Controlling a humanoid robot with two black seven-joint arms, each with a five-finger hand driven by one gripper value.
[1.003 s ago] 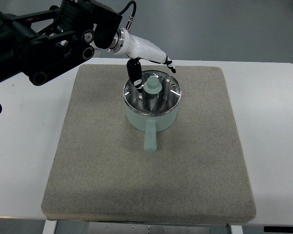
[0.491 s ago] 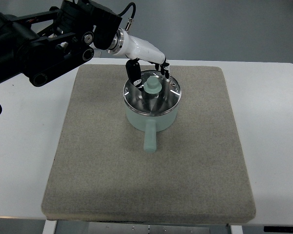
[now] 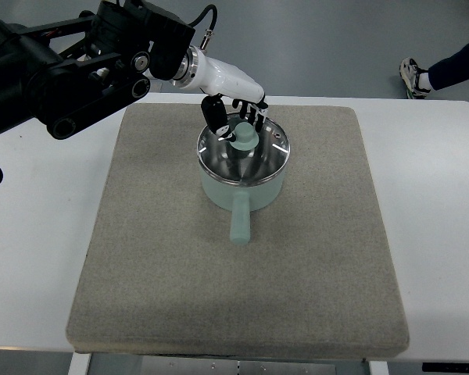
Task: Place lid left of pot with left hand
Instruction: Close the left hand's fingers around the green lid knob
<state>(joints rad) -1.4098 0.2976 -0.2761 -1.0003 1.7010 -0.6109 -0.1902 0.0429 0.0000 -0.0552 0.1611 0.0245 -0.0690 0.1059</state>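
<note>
Mint-green pot (image 3: 243,187) sits on grey felt mat (image 3: 242,234), toward the mat's far half, handle pointing to the near edge. Glass lid (image 3: 244,148) is seated on the pot. Left hand (image 3: 236,109) is over the middle of the lid, dark fingers (image 3: 216,115) curled around the lid's mint knob (image 3: 243,137). A person's shoe and trouser leg (image 3: 445,69) are far right of the pot, beyond the white table (image 3: 442,195).

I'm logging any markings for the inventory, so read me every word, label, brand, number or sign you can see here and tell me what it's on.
None can be read.
The lid shows only glare and reflections, no print.
The pot, its handle and the mat are plain.
The left hand and its black arm carry no legible marking at this size.
The person's shoe at the top right edge is too small to tell.
</note>
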